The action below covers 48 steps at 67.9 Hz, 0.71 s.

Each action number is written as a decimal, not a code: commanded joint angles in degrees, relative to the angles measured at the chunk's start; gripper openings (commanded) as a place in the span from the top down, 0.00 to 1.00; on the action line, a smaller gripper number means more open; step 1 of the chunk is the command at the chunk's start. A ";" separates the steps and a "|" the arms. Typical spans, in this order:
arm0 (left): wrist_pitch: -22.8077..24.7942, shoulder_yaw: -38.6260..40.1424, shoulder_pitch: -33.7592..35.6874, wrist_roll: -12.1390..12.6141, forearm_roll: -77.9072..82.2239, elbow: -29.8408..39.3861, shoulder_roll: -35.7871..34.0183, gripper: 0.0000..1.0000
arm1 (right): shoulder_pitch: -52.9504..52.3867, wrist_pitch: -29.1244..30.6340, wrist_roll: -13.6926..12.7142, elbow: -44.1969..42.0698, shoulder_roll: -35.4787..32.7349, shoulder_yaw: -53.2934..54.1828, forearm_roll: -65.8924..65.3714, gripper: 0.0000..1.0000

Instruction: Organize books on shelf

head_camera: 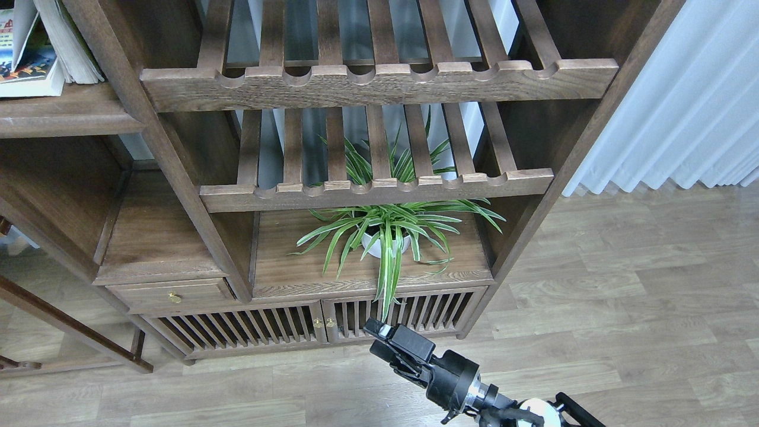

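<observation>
The shelf (65, 115), a flat dark-brown board with a rounded front edge, shows at the top left of the head view. On it lies a white book with a blue picture (26, 62), cut off by the frame's edge. A second book (68, 44) leans beside it, with only its pale page edges showing. The maroon book and the yellow-green one are out of view. My right gripper (379, 341) hangs low over the floor in front of the cabinet doors, holding nothing; its dark fingers are open. My left gripper is out of view.
Two slatted racks with notched front rails (379, 80) fill the bookcase's middle. A potted spider plant (388, 234) stands on the board below them. Lower down are a small drawer (172, 295) and slatted doors (323, 323). A white curtain (682, 101) hangs at the right.
</observation>
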State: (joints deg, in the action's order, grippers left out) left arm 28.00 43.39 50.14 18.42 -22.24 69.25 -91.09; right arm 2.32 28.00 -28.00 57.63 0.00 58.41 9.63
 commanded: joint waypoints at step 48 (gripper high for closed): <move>0.00 -0.58 11.56 9.58 0.09 -16.16 19.63 1.00 | 2.07 0.00 0.00 0.38 0.00 -1.11 0.03 0.00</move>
State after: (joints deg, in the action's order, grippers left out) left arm 28.00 43.24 58.55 27.93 -22.06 56.65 -75.16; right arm 4.18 28.00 -28.00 57.92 0.00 57.34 9.67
